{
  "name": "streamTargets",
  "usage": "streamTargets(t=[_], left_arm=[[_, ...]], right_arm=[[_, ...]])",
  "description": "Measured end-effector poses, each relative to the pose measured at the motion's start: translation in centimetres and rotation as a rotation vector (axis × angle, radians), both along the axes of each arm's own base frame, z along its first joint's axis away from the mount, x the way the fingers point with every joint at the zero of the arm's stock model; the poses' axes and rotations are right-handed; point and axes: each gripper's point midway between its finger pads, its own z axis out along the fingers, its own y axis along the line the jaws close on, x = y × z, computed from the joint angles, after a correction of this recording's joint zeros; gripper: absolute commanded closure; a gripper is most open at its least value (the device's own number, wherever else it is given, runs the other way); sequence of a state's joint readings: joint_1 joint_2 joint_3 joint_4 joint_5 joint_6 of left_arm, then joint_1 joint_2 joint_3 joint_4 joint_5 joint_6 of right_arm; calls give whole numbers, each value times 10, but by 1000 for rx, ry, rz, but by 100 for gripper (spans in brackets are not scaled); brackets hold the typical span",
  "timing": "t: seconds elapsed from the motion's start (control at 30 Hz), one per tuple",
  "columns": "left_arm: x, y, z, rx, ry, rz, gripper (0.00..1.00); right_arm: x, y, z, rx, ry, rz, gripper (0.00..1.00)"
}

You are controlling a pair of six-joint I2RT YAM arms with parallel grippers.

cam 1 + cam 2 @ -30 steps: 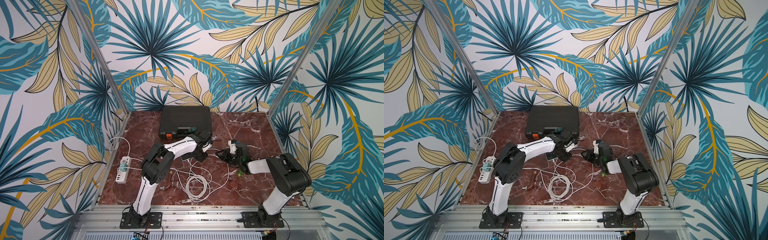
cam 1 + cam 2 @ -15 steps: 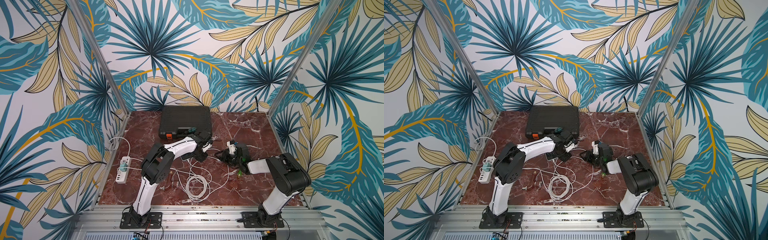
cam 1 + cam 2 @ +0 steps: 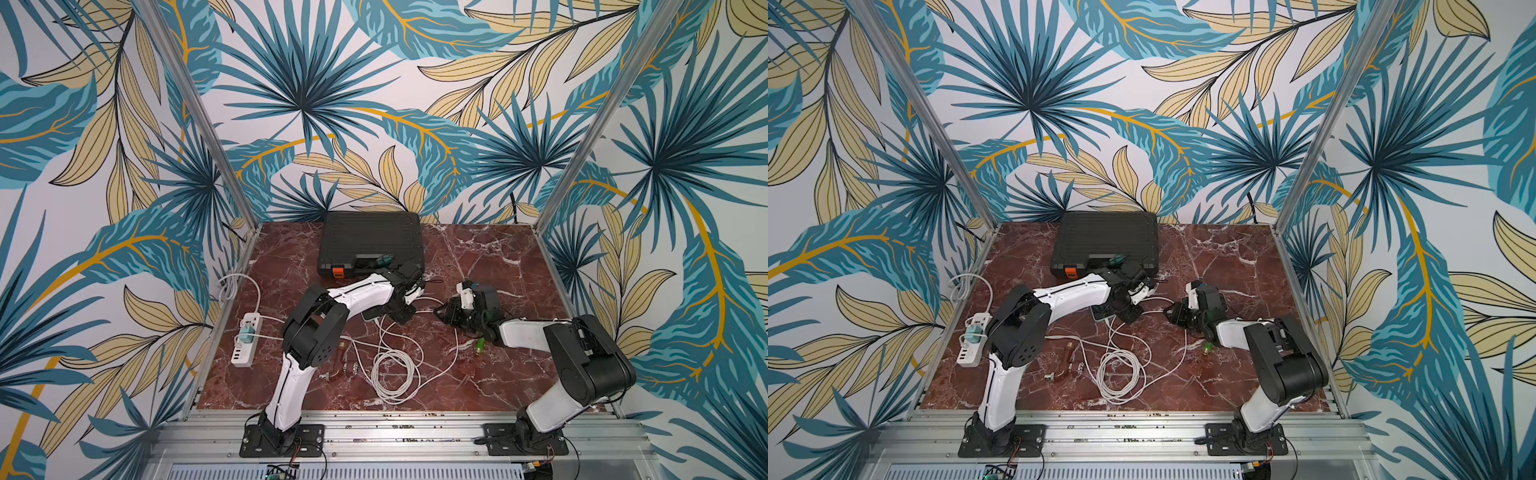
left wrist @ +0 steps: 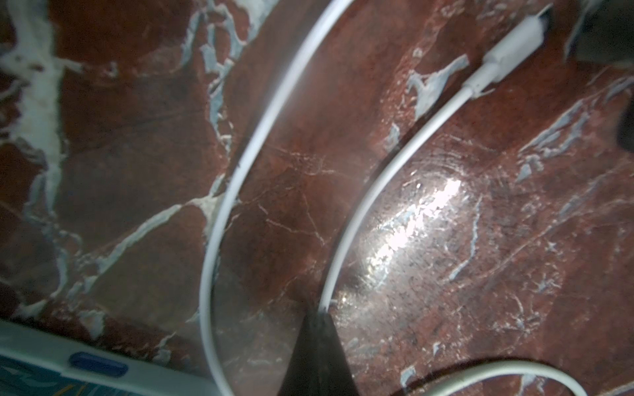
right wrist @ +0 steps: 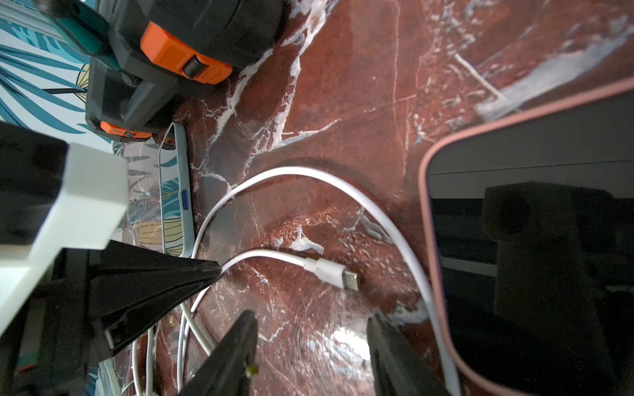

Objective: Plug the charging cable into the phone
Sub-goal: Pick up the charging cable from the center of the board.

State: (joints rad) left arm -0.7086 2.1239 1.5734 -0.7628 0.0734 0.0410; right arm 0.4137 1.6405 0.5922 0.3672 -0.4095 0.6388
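The white charging cable (image 4: pixel 346 219) lies on the marble, and my left gripper (image 4: pixel 320 317) is shut on it a short way back from its plug (image 4: pixel 511 44). In the right wrist view the plug (image 5: pixel 338 272) rests flat on the table with its metal tip bare. It lies just ahead of my open right gripper (image 5: pixel 312 329), which holds nothing. The phone (image 5: pixel 175 192), pale-cased with a blue oval on its near edge, lies beside the left gripper (image 3: pixel 400 313). In both top views the phone (image 3: pixel 368 318) (image 3: pixel 1100 311) is half hidden under the left arm.
A dark-screened device with a pink rim (image 5: pixel 425 212) lies close beside the right gripper (image 3: pixel 440 311). A black case with orange latches (image 3: pixel 370 241) stands behind. The cable's slack is coiled (image 3: pixel 395 370) at the front. A power strip (image 3: pixel 247 340) sits at the left edge; small metal fittings (image 3: pixel 345 365) lie nearby.
The right gripper's jaws have spread a little wider. The left arm has hardly moved, the right arm's elbow has swung out to the right and toward the front, and the left gripper still pinches the cable.
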Motion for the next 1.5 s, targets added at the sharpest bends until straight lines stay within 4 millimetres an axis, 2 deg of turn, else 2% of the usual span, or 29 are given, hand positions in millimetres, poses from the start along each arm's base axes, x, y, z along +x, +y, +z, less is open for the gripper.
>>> streamTargets(t=[0.3, 0.63, 1.5], left_arm=[[0, 0, 0, -2, 2, 0, 100], [0, 0, 0, -8, -1, 0, 100], [0, 0, 0, -9, 0, 0, 100]], right_arm=[[16, 6, 1, 5, -19, -8, 42], [28, 1, 1, -16, -29, -67, 43], [17, 18, 2, 68, -3, 30, 46]])
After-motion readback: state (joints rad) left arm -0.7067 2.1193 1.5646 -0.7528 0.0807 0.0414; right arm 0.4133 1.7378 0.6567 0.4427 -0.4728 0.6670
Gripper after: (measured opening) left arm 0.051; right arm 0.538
